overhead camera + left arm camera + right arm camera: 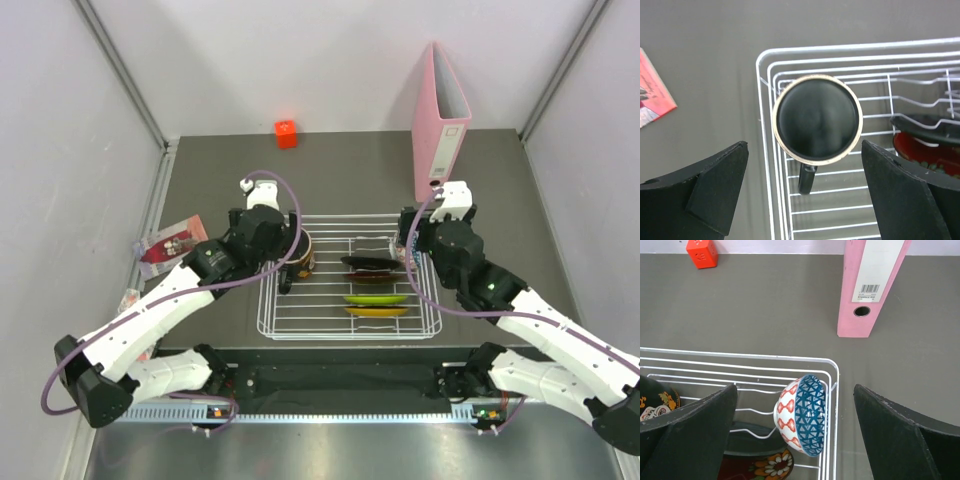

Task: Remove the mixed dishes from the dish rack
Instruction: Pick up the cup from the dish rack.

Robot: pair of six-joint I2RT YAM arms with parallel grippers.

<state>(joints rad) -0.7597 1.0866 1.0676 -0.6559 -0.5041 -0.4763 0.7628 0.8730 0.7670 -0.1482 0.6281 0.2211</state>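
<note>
White wire makes the rack [350, 337], a low basket that lies on the dark grey table [210, 180] between the two arms. All the dishes are inside it.

In its far left corner stands the cup [817, 120], upright with the mouth up. It is dark inside with a pale rim, and its handle points toward the near side. In the far right corner is the bowl [802, 415]. It stands on its edge just inside the corner wires, with the blue triangle pattern of the inside turned to the right and the red-and-white outside turned to the left.

Four plates stand on edge in the dividers of the right half. From far to near they are the black plate [372, 262], the dark red plate [372, 274] just beside it, then after a gap the green plate [376, 299] and the gold plate [377, 311].

The left gripper [803, 165] hangs over the cup with its jaws spread wide — one finger shows on each side of the cup in the wrist view, and it holds nothing. The right gripper [795, 400] hangs over the bowl in the same way, jaws wide apart and not gripping anything.

Outside the rack, a pink binder [440, 125] stands upright near the far right of the table, an orange-red cube [286, 133] sits at the far edge, and a red packet [170, 245] lies flat at the left side.
</note>
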